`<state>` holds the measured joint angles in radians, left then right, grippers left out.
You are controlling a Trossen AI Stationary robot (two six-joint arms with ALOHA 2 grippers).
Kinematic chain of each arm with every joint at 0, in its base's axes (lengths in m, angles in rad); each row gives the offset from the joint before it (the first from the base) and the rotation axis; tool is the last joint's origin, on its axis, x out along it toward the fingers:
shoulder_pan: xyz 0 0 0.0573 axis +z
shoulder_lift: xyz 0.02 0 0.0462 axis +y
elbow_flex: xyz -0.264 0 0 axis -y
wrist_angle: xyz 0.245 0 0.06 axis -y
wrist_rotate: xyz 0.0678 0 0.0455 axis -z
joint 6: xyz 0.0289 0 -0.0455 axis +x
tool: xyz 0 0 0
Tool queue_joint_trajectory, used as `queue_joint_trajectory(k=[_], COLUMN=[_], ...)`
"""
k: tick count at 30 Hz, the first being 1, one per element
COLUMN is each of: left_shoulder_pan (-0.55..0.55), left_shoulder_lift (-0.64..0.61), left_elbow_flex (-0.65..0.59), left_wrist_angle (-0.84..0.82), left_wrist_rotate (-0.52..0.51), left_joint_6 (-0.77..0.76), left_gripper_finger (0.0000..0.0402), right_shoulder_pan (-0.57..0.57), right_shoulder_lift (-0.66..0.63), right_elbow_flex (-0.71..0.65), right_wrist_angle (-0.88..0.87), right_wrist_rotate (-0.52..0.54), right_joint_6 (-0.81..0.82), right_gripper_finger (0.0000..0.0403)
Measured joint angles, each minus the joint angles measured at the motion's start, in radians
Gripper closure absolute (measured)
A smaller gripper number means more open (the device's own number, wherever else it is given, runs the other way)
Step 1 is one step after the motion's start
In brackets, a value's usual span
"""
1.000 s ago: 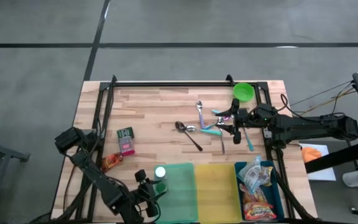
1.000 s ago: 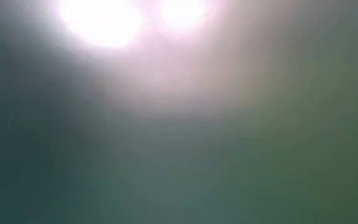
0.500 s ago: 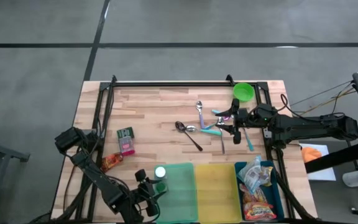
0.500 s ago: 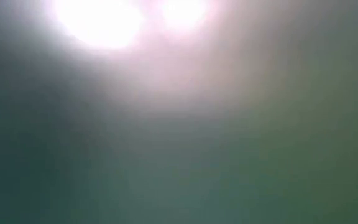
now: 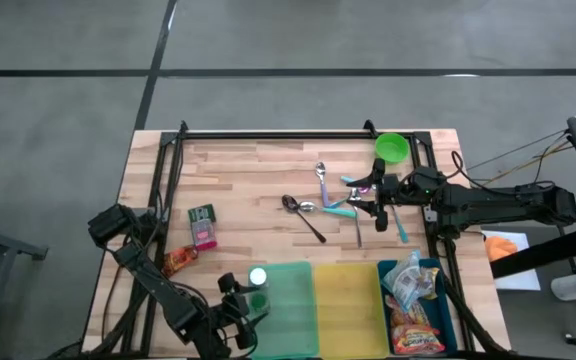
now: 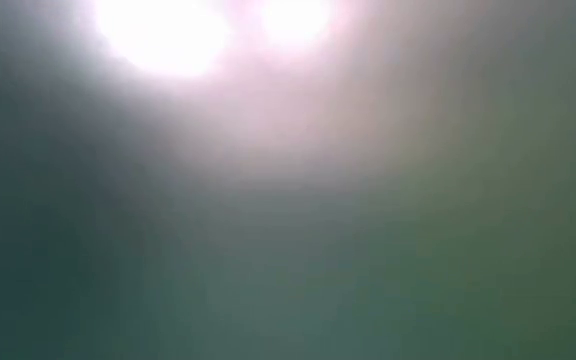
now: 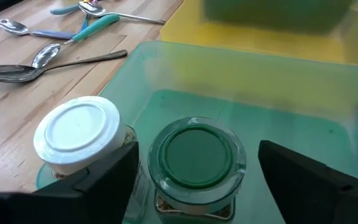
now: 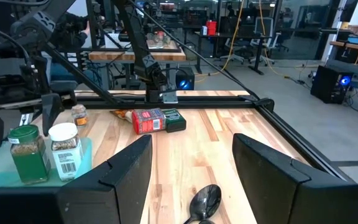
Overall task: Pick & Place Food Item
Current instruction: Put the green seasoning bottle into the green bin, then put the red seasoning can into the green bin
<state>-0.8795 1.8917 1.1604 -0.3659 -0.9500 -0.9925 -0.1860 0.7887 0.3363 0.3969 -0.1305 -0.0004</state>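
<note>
A green-lidded spice jar (image 7: 196, 160) stands upright in the translucent green bin (image 7: 278, 137) at the table's near edge. A white-lidded jar (image 7: 76, 134) stands right beside it. My left gripper (image 7: 197, 151) is open, one finger on either side of the green-lidded jar. The finger away from the white-lidded jar stands plainly clear of it. In the high view this gripper (image 5: 246, 303) is at the bin's left edge. My right gripper (image 8: 191, 180) is open and level over the spoons (image 5: 313, 205) at the right of the table. The low view shows only glare.
A red and green packet (image 5: 201, 225) and a snack bag (image 5: 178, 262) lie on the left of the table. A yellow bin (image 5: 348, 305) and a blue bin (image 5: 413, 300) holding packets stand to the right of the green bin. A green bowl (image 5: 393, 148) sits at the far right.
</note>
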Motion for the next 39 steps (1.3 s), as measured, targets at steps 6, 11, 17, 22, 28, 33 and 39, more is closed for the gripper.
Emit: queue_joint_trajectory(k=[6, 11, 17, 22, 28, 33, 39], left_shoulder_pan=[-0.001, -0.001, 0.000, 0.011, 0.046, 0.121, 0.304], left_shoulder_lift=[-0.024, -0.055, -0.120, -0.193, -0.288, -0.364, -0.448], left_elbow_flex=[0.034, 0.060, 0.064, 0.065, 0.065, 0.065, 0.064], left_wrist_angle=[-0.001, -0.002, -0.014, -0.046, -0.135, -0.312, -0.512], left_wrist_rotate=[0.000, 0.000, -0.001, -0.009, -0.022, 0.037, 0.266], left_joint_6=[0.052, 0.057, 0.053, 0.050, -0.007, -0.212, -0.435], left_gripper_finger=[0.0064, 0.0064, 0.0064, 0.0064, 0.0064, 0.0064, 0.0064], right_shoulder_pan=[0.000, 0.000, 0.000, 0.000, 0.000, 0.000, 0.000], right_shoulder_lift=[0.000, 0.000, 0.000, 0.000, 0.000, 0.000, 0.000], right_elbow_flex=[0.000, 0.000, 0.000, 0.000, 0.000, 0.000, 0.000], right_wrist_angle=[0.000, 0.000, 0.000, 0.000, 0.000, 0.000, 0.000], right_wrist_rotate=[0.000, 0.000, 0.000, 0.000, 0.000, 0.000, 0.000], right_joint_6=[0.000, 0.000, 0.000, 0.000, 0.000, 0.000, 0.000], right_gripper_finger=[0.0181, 0.0181, 0.0181, 0.0181, 0.0181, 0.0181, 0.0181])
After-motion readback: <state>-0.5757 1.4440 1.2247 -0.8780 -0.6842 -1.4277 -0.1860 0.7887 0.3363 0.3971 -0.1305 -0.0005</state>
